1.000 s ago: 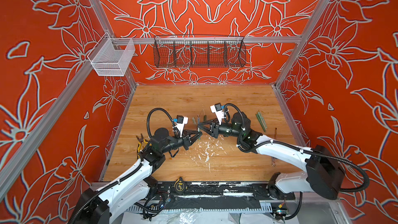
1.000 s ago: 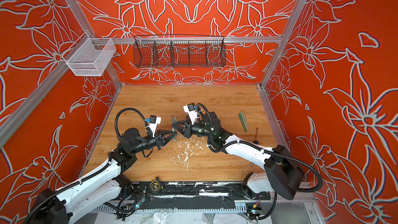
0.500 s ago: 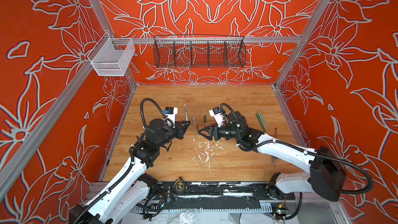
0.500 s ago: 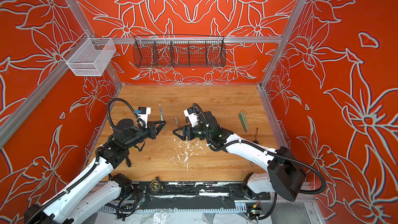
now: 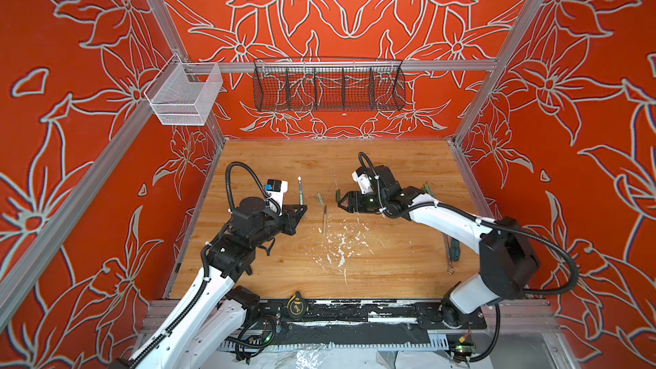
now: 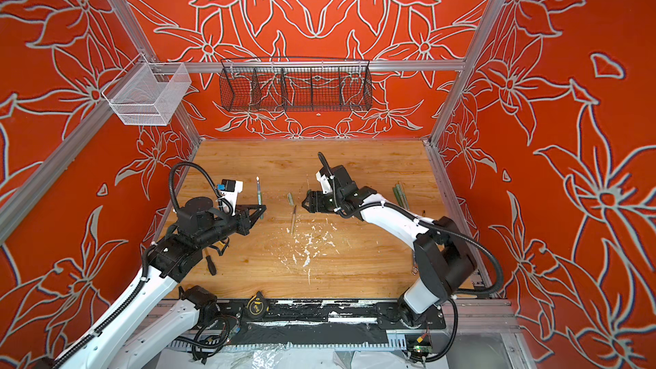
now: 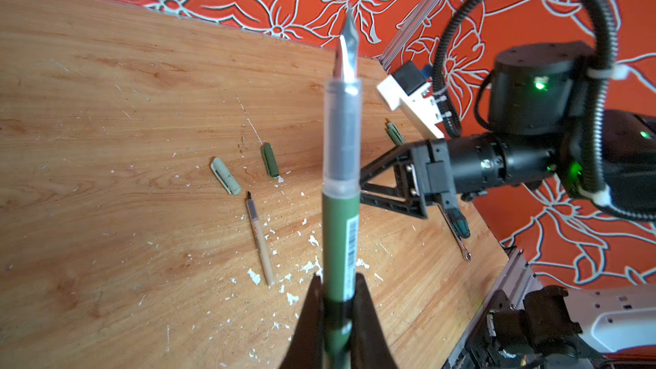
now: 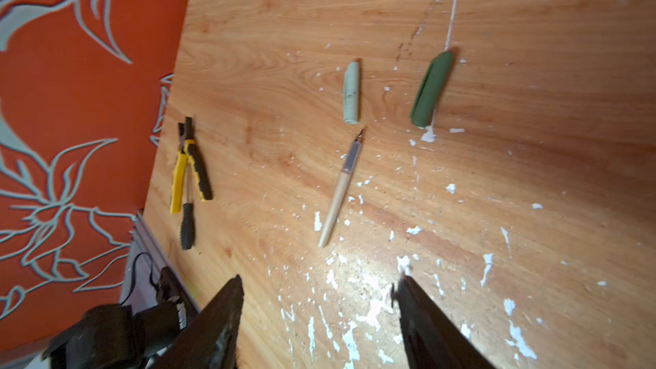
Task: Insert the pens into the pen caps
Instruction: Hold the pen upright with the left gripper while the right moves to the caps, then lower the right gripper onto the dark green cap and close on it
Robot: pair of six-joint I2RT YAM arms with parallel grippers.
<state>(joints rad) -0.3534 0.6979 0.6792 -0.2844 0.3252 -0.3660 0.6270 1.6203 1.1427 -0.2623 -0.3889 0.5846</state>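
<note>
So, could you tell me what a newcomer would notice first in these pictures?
The red floral walls dominate. Next, the left gripper is shut on a green pen, nib bare. The right gripper hangs open near a tan pen, a pale cap and a green cap lying on the table.

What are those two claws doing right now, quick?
Left gripper: closed on the green pen, its nib uncapped.
Right gripper: open, holding nothing.
</note>
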